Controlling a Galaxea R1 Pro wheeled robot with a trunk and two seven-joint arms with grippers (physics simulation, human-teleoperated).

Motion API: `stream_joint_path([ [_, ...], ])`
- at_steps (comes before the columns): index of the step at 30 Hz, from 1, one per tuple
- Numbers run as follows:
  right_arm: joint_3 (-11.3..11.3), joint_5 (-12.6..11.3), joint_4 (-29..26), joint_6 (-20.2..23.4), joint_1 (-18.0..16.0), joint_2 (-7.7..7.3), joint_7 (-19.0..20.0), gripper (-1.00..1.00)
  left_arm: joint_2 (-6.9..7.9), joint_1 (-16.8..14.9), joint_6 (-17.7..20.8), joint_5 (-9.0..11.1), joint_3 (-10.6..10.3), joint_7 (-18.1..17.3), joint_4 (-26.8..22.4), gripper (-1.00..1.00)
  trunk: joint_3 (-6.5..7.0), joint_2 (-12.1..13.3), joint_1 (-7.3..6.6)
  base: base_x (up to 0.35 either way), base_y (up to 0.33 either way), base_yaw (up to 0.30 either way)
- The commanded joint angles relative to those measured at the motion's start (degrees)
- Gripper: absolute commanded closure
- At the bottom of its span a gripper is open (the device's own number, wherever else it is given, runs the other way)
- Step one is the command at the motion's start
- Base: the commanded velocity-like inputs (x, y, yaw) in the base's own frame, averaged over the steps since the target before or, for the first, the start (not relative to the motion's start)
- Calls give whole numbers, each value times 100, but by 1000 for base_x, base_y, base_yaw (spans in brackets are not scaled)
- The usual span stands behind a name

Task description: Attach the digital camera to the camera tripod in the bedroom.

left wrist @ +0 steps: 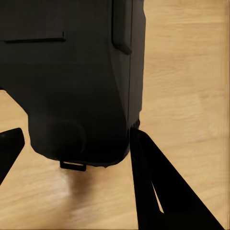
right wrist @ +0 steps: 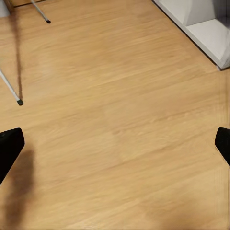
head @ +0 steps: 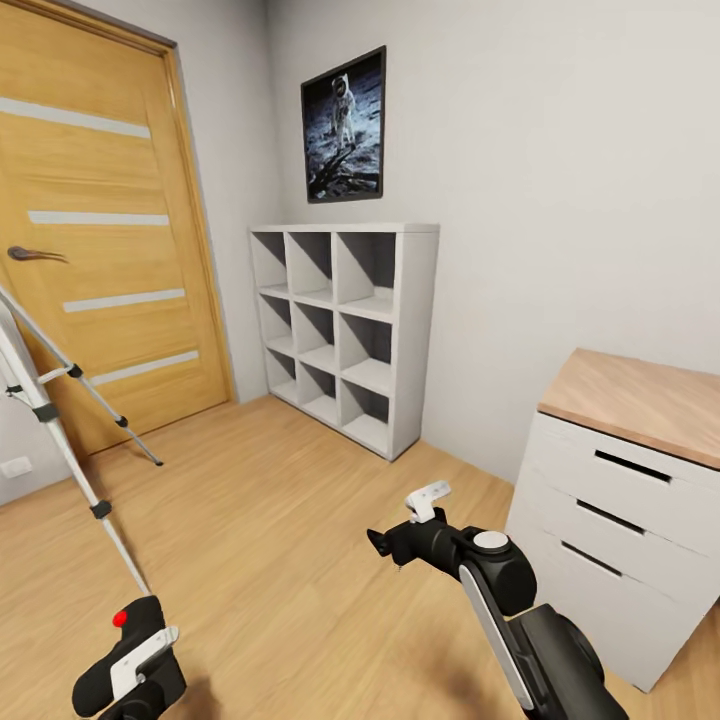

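The left gripper [head: 135, 665] is clamping the digital camera [head: 118, 655] low over the wood floor [head: 280, 520], just beside the camera tripod [head: 60, 420] standing before the door [head: 100, 220], while the right gripper [head: 415, 520], fingers spread and holding nothing, is hovering near the white drawers [head: 610, 540].

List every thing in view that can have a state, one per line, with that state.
digital camera: held in the left gripper
right gripper: open, empty
camera tripod: standing, legs spread
door: closed
dresser drawers: closed
cube shelf: compartments empty
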Motion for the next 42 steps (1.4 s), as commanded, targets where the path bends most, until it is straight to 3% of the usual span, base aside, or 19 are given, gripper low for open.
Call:
stream_joint_path([
  [1,11,0,-4,25,-4,5,10,-100,1,2,30,21,2,31,-16,100,-5,-2,3,303,-196,0],
  [12,3,-13,3,59,-10,24,9,-100,1,14,39,20,19,56,-2,100,-2,-2,3,186,-144,156],
  [15,12,-5,4,62,-12,4,9,-100,-1,14,41,115,49,57,-11,100,-2,-2,3,-3,-15,273],
  [24,-2,-1,1,63,-13,-6,9,-100,15,14,39,408,97,70,-30,100,160,359,-195,-1,-4,280],
  [42,-19,-8,-3,176,-13,-14,23,-100,22,14,38,468,104,61,-3,100,483,1081,-590,0,0,283],
])
